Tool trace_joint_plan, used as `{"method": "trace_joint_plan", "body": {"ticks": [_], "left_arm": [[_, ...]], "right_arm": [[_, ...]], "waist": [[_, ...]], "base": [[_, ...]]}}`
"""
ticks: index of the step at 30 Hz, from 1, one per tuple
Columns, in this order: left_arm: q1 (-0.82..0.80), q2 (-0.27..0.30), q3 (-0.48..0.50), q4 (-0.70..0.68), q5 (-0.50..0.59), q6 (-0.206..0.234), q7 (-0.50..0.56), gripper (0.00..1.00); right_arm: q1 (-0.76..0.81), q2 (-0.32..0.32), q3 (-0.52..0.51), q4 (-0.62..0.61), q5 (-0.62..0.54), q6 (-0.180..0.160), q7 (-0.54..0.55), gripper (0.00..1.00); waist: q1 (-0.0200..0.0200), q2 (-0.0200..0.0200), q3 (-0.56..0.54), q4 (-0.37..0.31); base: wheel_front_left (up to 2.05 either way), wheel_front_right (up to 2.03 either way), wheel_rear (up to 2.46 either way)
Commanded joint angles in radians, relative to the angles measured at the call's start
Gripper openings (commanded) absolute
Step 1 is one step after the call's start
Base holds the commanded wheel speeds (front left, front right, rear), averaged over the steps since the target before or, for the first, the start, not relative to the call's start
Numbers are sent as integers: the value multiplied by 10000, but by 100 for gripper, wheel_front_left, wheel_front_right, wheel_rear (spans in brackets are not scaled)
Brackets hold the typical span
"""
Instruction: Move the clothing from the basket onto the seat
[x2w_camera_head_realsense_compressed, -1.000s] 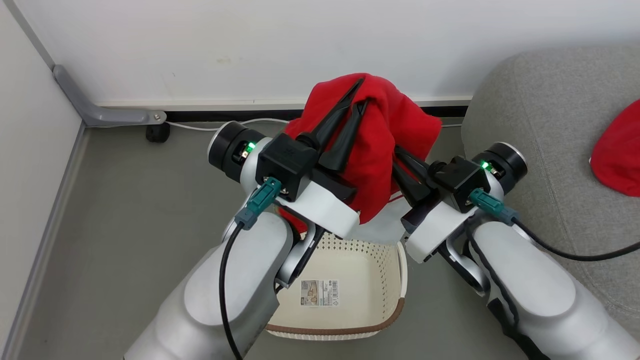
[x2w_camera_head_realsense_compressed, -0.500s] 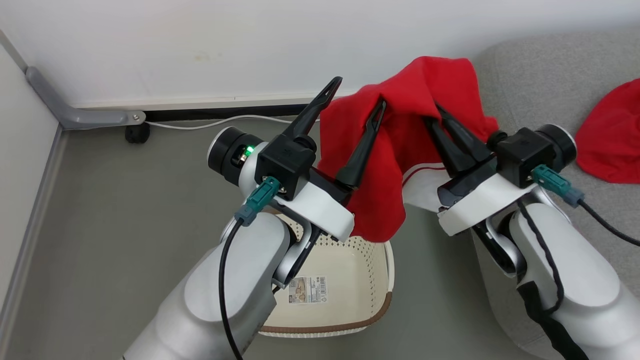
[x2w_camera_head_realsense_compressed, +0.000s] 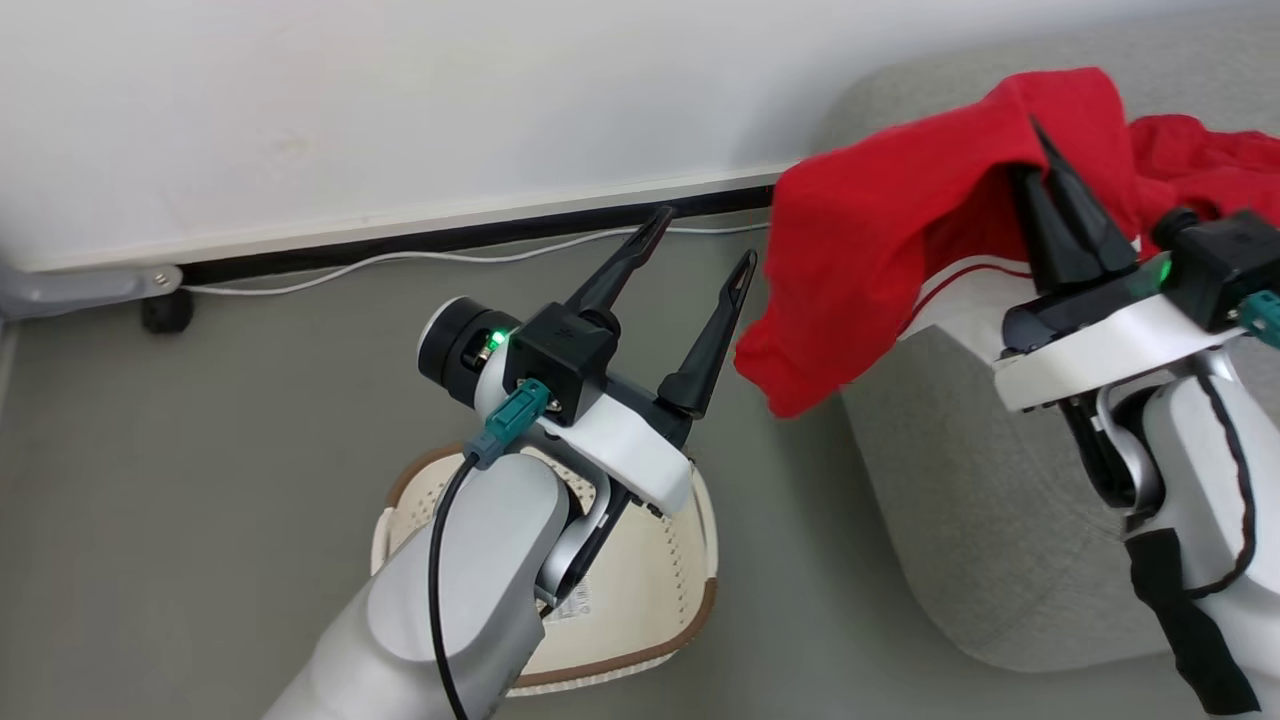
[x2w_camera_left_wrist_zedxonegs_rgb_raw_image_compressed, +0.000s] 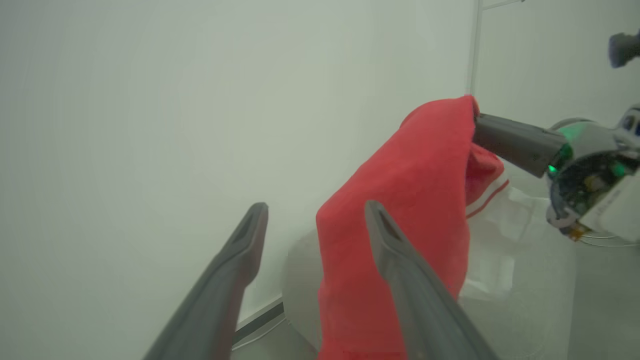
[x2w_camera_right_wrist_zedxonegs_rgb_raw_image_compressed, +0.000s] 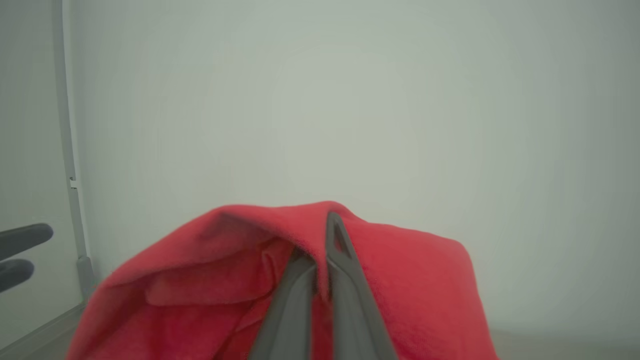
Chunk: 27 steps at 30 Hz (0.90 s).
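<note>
Now the left hand (x2w_camera_head_realsense_compressed: 706, 236) stands splayed and empty, its hold on the red garment (x2w_camera_head_realsense_compressed: 880, 230) let go. The cloth hangs clear of it, at its 3 o'clock in the head view. The right hand (x2w_camera_head_realsense_compressed: 1038, 135) is clenched on a fold near the garment's top and carries it alone, with the loose end drooping past the rounded edge of the grey sofa (x2w_camera_head_realsense_compressed: 960, 520). A second red garment (x2w_camera_head_realsense_compressed: 1210, 160) lies on the seat at the right hand's 3 o'clock. At the left hand's 6 o'clock sits the basket (x2w_camera_head_realsense_compressed: 640, 657), and what shows of its floor is bare.

A second ago both hands pinched the garment above the basket. Since then the left has opened, the cloth has travelled to the sofa, and the head camera has swung right. The transfer looks nearly done, with only lowering and release over the seat left.
</note>
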<state>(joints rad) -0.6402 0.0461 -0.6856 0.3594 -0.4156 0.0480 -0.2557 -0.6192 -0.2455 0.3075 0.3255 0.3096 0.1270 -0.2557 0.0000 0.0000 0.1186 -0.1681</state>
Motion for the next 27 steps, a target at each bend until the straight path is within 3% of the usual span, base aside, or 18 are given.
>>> {"method": "trace_joint_plan", "body": {"ticks": [1, 22, 27], "left_arm": [[-132, 108, 349, -211, -24, -76, -54, 100], [855, 60, 1124, -635, 301, -783, -60, 100], [770, 49, 991, -599, 383, -1021, -60, 100]], "right_arm": [[110, -58, -69, -339, 88, 37, -61, 0], [969, -317, -1473, -694, 155, 37, -61, 0], [1359, -531, -2112, -952, 250, 37, -61, 0]], "waist": [[0, 0, -34, -368], [0, 0, -532, -3468], [0, 0, -364, -3663]], "base": [[0, 0, 0], [0, 0, 0], [0, 0, 0]]}}
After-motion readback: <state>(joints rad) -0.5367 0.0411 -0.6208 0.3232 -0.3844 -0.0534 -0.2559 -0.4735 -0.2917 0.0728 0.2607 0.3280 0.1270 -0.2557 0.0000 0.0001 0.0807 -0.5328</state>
